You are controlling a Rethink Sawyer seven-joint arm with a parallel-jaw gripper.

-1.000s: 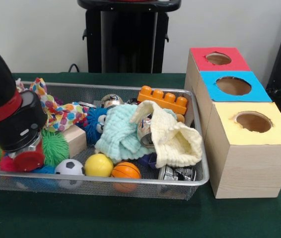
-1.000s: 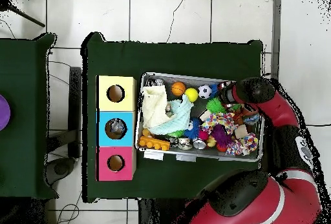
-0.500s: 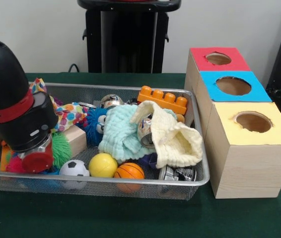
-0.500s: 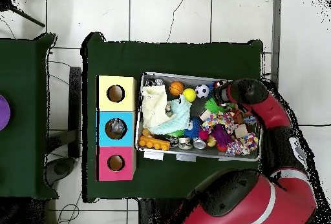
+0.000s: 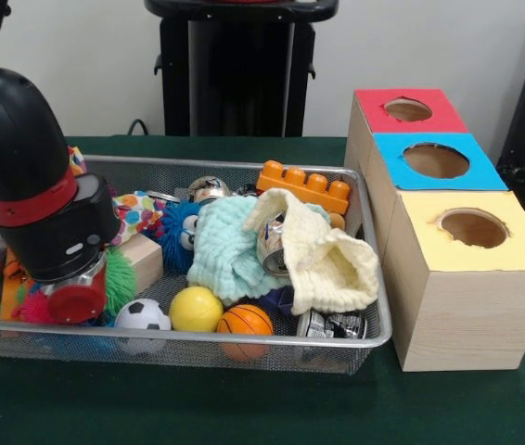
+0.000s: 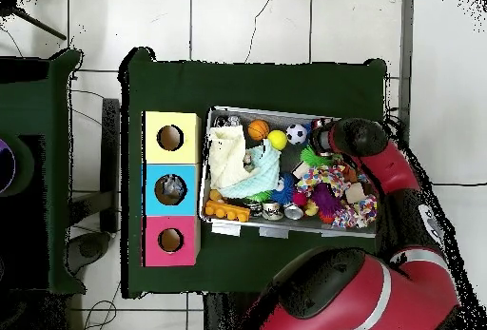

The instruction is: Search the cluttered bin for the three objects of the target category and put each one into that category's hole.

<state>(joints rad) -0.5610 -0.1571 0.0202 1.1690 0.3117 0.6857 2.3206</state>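
A wire mesh bin holds a jumble of toys. Along its front wall lie a soccer ball, a yellow ball and an orange basketball. A teal cloth and a cream cloth partly cover a silver can. Another can lies at the front right corner. An orange toy brick rests at the back. My gripper is down in the bin's left end, beside the soccer ball and just below the arm's bulky black-and-red end.
Right of the bin stand three wooden boxes with round holes: red, blue and yellow. Something grey shows inside the blue hole from overhead. A green spiky ball, a wooden block and a blue furry toy crowd the arm.
In the front view the arm's end has slid right along the bin's front. The three balls have shifted slightly right with it.
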